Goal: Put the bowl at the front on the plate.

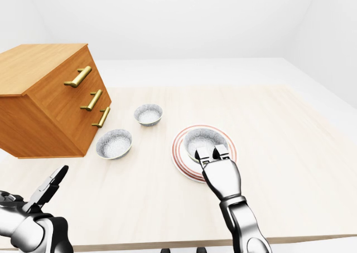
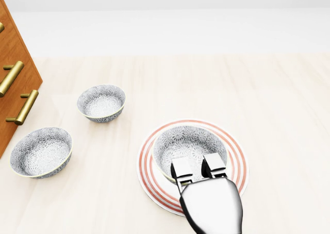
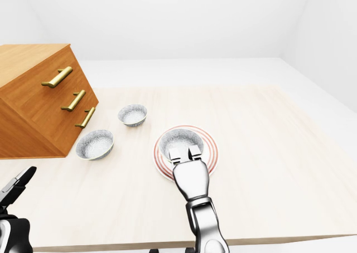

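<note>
Simulated room, white walls (image 1: 195,19), wooden table (image 1: 279,130), drawer chest (image 1: 50,97)

A pale wood table (image 1: 279,130) carries a wooden chest (image 1: 50,100) at its left edge, drawer face turned toward the table's middle. Three brass handles (image 1: 78,76) run down that face in a line. Two grey patterned bowls stand upright to the right of the chest, apart from each other. The near bowl (image 2: 41,152) sits just beside the chest's lower corner, toward the table's near edge. The far bowl (image 2: 101,103) sits further in toward the middle. White floor (image 1: 184,69) lies beyond the far edge.
</note>
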{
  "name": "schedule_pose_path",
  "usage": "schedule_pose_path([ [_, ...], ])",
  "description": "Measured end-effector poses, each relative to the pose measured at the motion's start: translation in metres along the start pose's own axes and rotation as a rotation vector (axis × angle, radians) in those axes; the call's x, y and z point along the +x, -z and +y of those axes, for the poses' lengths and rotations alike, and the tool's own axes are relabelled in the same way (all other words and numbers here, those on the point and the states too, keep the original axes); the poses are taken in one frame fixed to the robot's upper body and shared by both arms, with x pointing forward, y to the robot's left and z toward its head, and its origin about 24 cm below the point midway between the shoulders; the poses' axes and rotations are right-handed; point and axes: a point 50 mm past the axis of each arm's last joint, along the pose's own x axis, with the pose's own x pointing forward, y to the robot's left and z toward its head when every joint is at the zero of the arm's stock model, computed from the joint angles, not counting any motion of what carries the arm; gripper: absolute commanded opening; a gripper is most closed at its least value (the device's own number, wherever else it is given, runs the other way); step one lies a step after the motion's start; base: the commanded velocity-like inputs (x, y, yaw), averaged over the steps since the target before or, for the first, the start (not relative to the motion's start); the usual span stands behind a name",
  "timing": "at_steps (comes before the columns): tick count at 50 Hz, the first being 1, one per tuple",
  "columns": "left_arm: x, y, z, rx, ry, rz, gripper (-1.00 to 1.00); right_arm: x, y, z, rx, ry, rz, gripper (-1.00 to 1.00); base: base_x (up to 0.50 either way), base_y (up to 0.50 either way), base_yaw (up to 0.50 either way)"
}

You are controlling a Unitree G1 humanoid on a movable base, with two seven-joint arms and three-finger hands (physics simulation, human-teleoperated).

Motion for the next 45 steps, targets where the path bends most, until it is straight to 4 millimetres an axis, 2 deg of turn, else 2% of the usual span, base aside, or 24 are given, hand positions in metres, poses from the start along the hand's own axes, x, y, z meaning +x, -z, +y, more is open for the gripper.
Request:
schedule_pose_path([
  [24, 0.000, -0.001, 0.000, -0.003, -0.001, -0.004, 1.00, 0.006, 0.011, 0.014, 0.028, -0.022, 0.035, -1.00, 0.00, 0.00, 0.00],
  [39, 0.000, -0.001, 0.000, -0.001, 0.000, -0.002, 1.00, 0.017, 0.011, 0.019, 0.030, -0.036, 0.036, -1.00, 0.00, 0.00, 0.00],
  [40, 0.000, -0.001, 0.000, -0.001, 0.000, -0.003, 1.00, 0.017, 0.011, 0.019, 0.031, -0.036, 0.036, -0.84, 0.00, 0.00, 0.00],
  [41, 0.000, -0.001, 0.000, -0.001, 0.000, -0.003, 1.00, 0.018, 0.010, 0.019, 0.031, -0.034, 0.035, 0.50, 0.00, 0.00, 0.00],
  [42, 0.000, -0.001, 0.000, -0.001, 0.000, -0.003, 1.00, 0.018, 0.010, 0.018, 0.033, -0.028, 0.035, 1.00, 0.00, 0.00, 0.00],
  [45, 0.000, -0.001, 0.000, -0.001, 0.000, -0.003, 1.00, 0.020, 0.009, 0.017, 0.039, -0.020, 0.034, 1.00, 0.00, 0.00, 0.00],
])
